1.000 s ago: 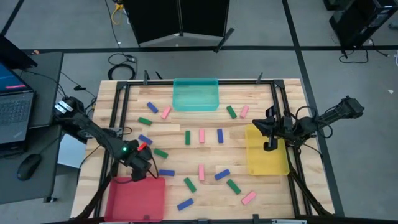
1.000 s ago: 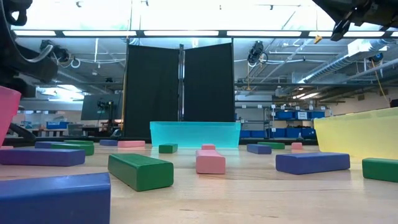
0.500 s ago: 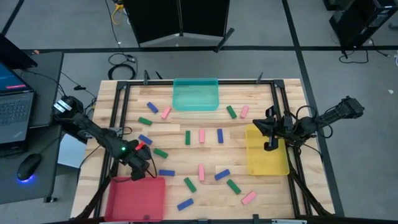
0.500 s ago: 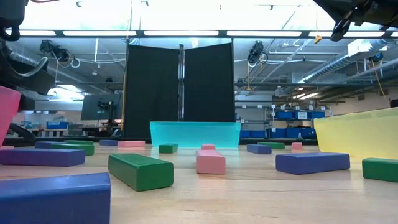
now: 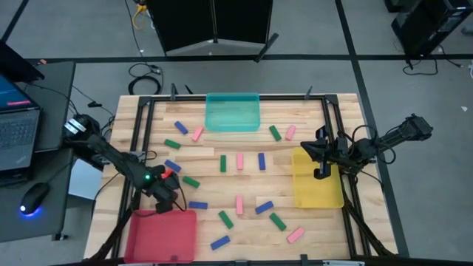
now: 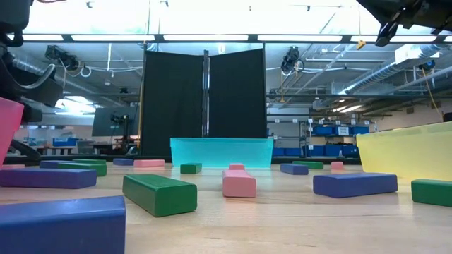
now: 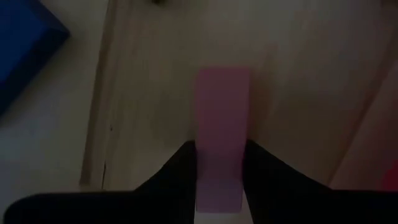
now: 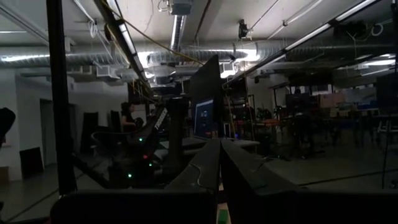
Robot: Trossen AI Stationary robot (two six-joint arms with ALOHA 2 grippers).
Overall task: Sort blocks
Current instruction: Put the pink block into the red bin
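1. Two dark arms reach over the pale wooden table (image 5: 310,222). The left gripper (image 5: 168,201) sits at lower left of the high view, just above the flat red tray (image 5: 161,235) in the bottom-left corner.
2. In the left wrist view its fingers (image 7: 177,168) are narrow, pressed against both sides of a small pink rectangular block (image 7: 222,140) held over the wood, with a blue block (image 7: 25,50) at that frame's upper left.
3. Left of centre, loose blocks lie scattered: a green bar (image 5: 191,182) and a blue bar (image 5: 197,205) near the left gripper.
4. At top centre stands the translucent teal tray (image 5: 233,112); below it a green, a pink (image 5: 239,161) and a blue bar lie side by side, apart.
5. At lower centre more bars are spread, including a pink one (image 5: 295,235).
6. At right, the right gripper (image 5: 320,171) hangs over the left edge of the yellow tray (image 5: 318,188), fingers closed together on nothing.
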